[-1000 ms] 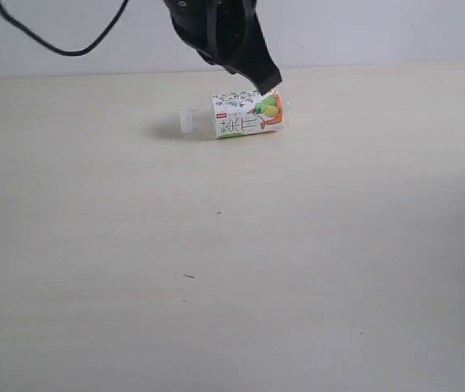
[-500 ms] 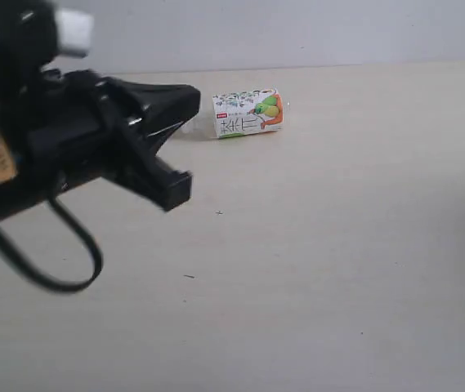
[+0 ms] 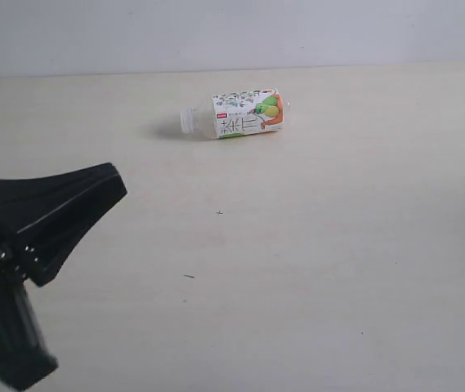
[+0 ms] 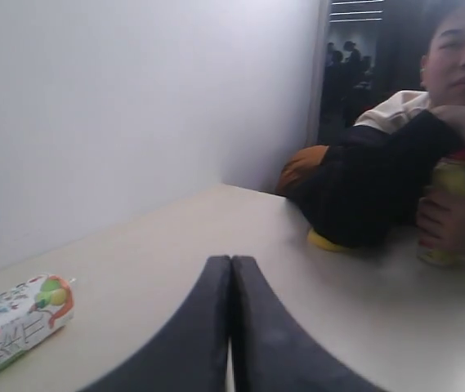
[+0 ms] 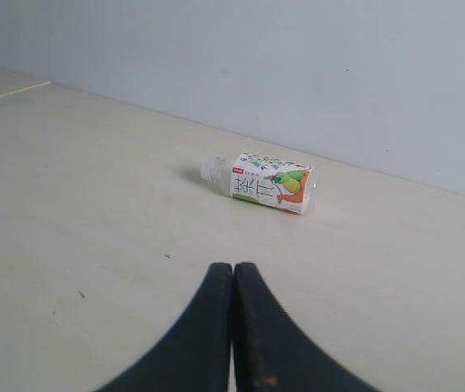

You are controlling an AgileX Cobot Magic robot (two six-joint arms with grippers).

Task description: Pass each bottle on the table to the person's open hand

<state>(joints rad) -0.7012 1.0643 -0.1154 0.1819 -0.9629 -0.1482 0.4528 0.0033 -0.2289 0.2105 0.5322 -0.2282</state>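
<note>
The fruit-print bottle (image 3: pixel 239 114) lies on its side near the far edge of the table (image 3: pixel 322 269), just short of the wall (image 3: pixel 216 33), with broad bare tabletop on its near side. The left gripper (image 4: pixel 231 263) is clenched on nothing, fingers flat together, low at the near left and well apart from that bottle; the right gripper (image 5: pixel 233 269) is likewise pinched closed and empty, facing it across open table. At the table's side a person (image 4: pixel 453 65) holds a yellow bottle (image 4: pixel 447 184) in one hand (image 4: pixel 453 229).
</note>
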